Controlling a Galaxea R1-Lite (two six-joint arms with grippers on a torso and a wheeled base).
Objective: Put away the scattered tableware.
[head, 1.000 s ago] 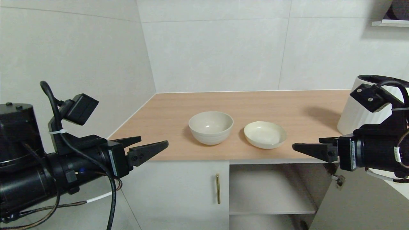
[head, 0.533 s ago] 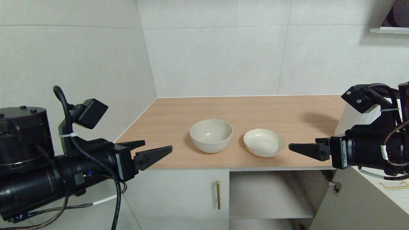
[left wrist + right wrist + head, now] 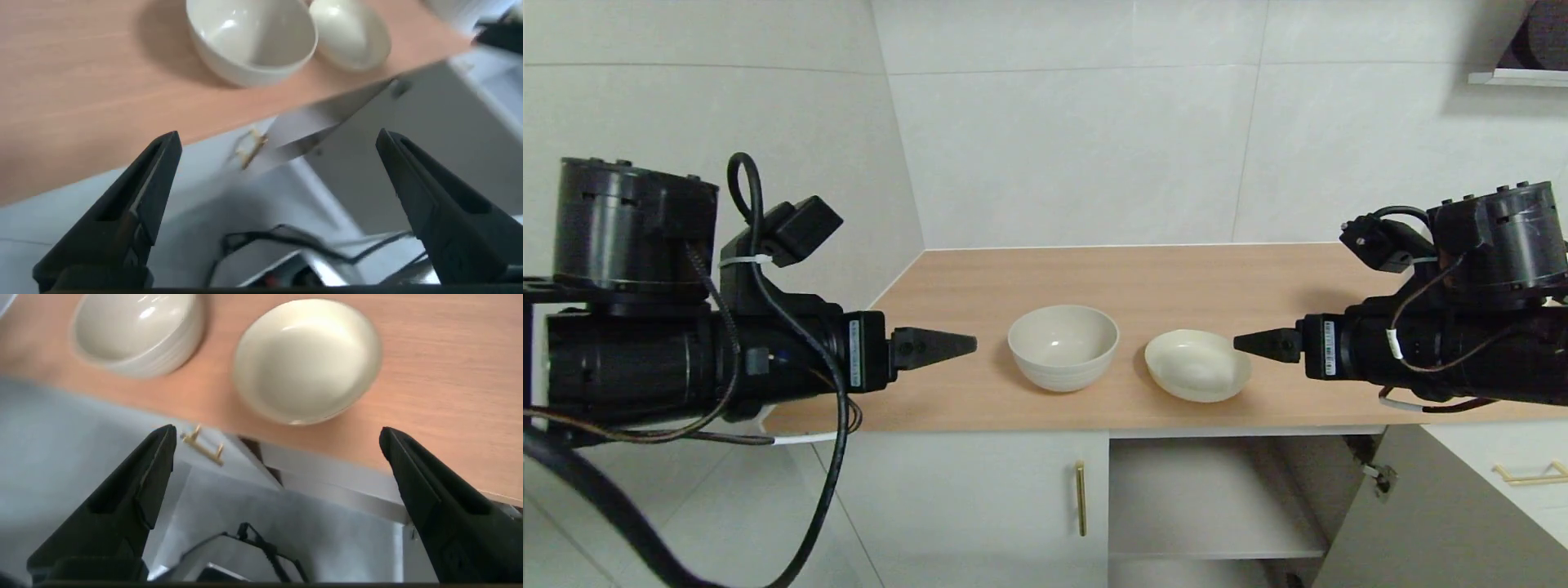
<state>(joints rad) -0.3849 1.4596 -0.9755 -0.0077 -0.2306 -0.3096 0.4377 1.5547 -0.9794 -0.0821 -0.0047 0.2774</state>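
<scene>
The left hand (image 3: 947, 346) and the right hand (image 3: 1252, 344) face each other, both level over the front of the bench (image 3: 1143, 278). Each has its fingers spread wide, as the wrist views show, and grips nothing. Between them stand two pale bowls, side by side and slightly apart. The deep bowl (image 3: 1063, 346) is nearer the left hand, and the shallow bowl (image 3: 1197, 364) sits just beside the right hand's tips. Both bowls are upright, showing bare glazed insides. The bench is light wood, set in a corner of pale tiled wall (image 3: 1078, 147). Below it is a closed white door with a brass handle (image 3: 1081, 500) and, to its right, an open cupboard (image 3: 1217, 490) with a shelf inside.
</scene>
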